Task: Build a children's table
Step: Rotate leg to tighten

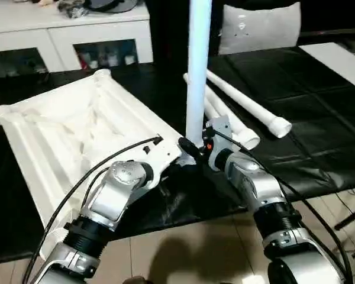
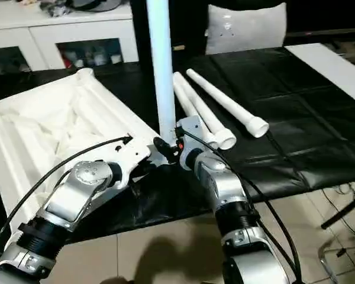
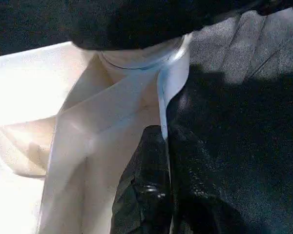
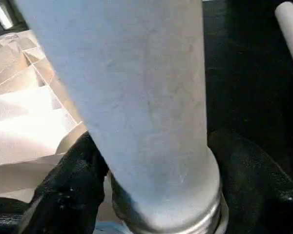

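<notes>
The white table top [image 1: 77,130] lies upside down on the black-covered desk [image 1: 307,106], its ribbed underside facing up, toward the desk's left side and reaching close to the near edge. One white leg [image 1: 198,65] stands upright at the top's near right corner, its lower end set at the round corner socket there. The right gripper [image 1: 195,151] is at the base of this leg, its black fingers [image 4: 68,195] spread to either side of the tube close around its lower end; whether the jaws press on the leg cannot be told. The left gripper [image 1: 157,142] sits at the same near corner of the table top, just left of the upright leg, with its jaws nearly closed on the top's thin white edge; in the left wrist view a black finger [image 3: 146,190] lies against the white edge of the top beside the black cloth. Three more white legs [image 2: 225,106] lie side by side on the desk to the right of the upright one, running from the far middle toward the near right, with their wider ends nearest the robot. A white cabinet [image 1: 77,35] stands beyond the desk's far left edge.
</notes>
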